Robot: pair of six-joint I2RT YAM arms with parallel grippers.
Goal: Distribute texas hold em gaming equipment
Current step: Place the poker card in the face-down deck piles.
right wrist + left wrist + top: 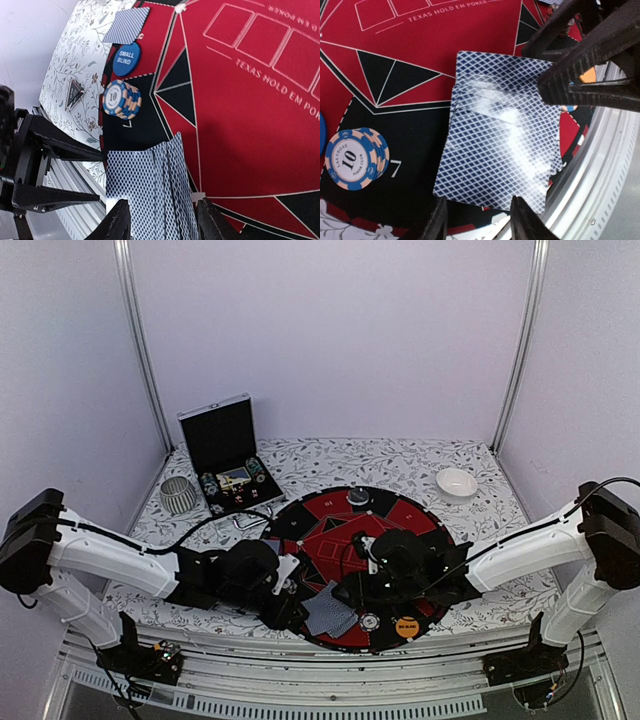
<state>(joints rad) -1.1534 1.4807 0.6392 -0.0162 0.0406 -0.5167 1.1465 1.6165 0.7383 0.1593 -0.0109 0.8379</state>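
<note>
A fanned pile of grey-blue-backed playing cards lies flat on the mat's near edge. My left gripper is open, its fingertips at the pile's near edge, clamping nothing. From the opposite side my right gripper is open and straddles the cards with a gap at one finger. A blue-and-cream chip stack, a blue small blind button and more cards lie to one side of the fan. A black triangular marker rests on the floral cloth. An orange button and a chip sit near the mat's front.
The round red-and-black mat fills the table's middle. An open silver-edged black case with more chips stands at the back left beside a ribbed silver cup. A white bowl is at the back right. The table's metal front rail runs just beside the cards.
</note>
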